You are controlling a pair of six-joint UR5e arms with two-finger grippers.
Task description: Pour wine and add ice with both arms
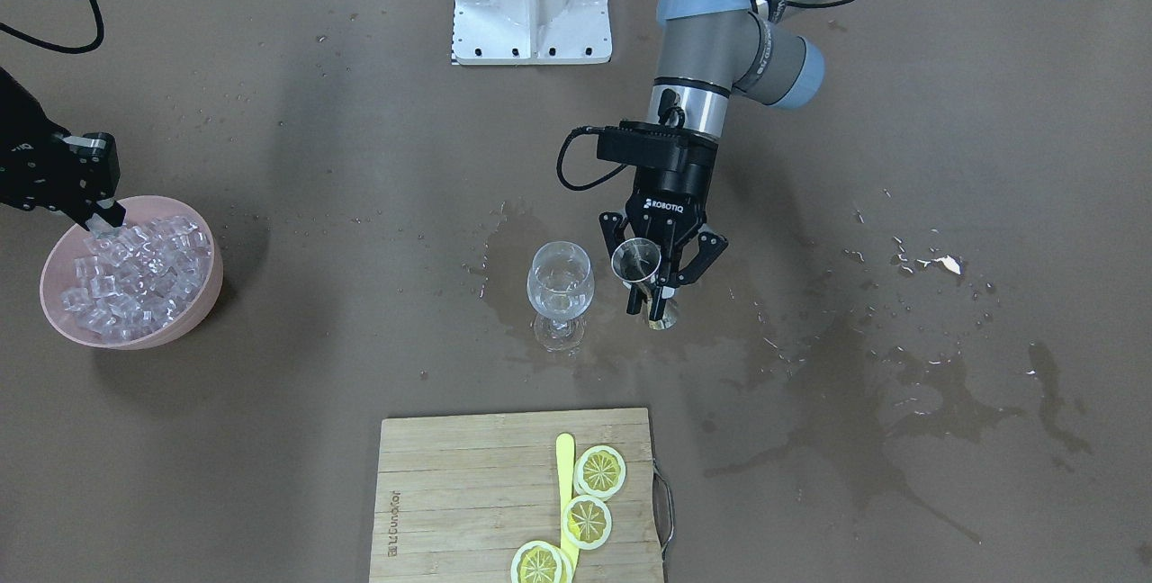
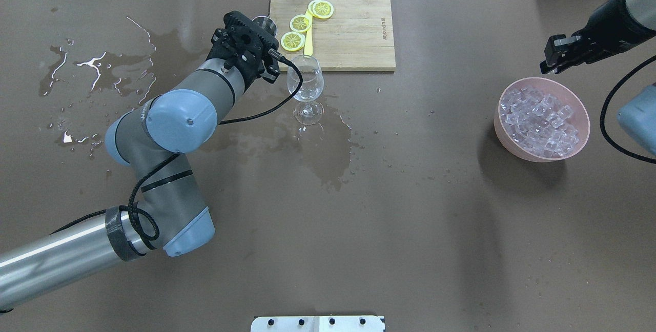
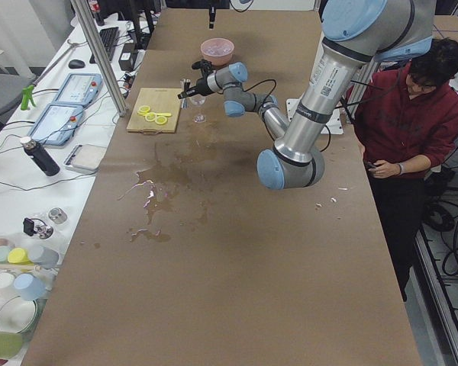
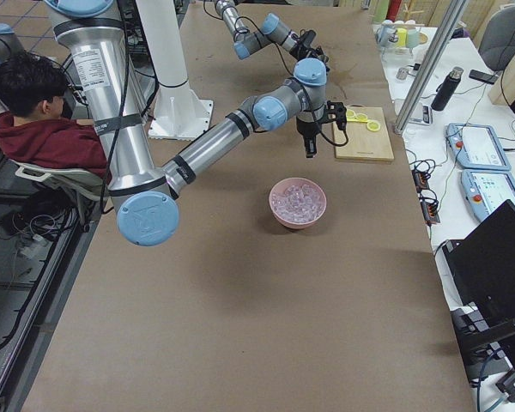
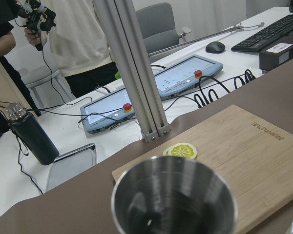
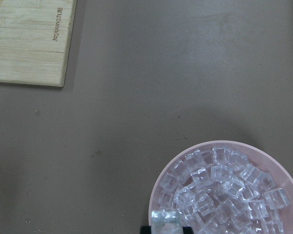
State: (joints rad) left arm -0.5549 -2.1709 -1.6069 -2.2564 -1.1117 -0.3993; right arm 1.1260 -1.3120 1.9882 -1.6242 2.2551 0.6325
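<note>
A stemmed glass [image 1: 560, 288] [image 2: 305, 85] stands mid-table with a little clear wine [image 1: 558, 301] in its bowl. Just beside it, my left gripper [image 1: 650, 295] is shut on a small metal cup [image 1: 635, 259] [image 5: 173, 200]. The cup is held roughly upright, level with the glass's bowl and apart from it. A pink bowl [image 1: 135, 201] [image 2: 543, 80] [image 6: 158, 181] is heaped with ice [image 1: 135, 273] [image 2: 540, 119] [image 6: 219, 190]. My right gripper [image 1: 101, 216] hangs over its rim, shut on one ice cube [image 6: 167, 220].
A wooden cutting board [image 1: 468, 493] carries lemon slices [image 1: 600, 471] and a yellow knife [image 1: 565, 466], in front of the glass. Dark wet stains [image 1: 900, 385] spread across the table on my left side. The white mounting base [image 1: 531, 3] sits behind. A person [image 3: 412, 114] sits nearby.
</note>
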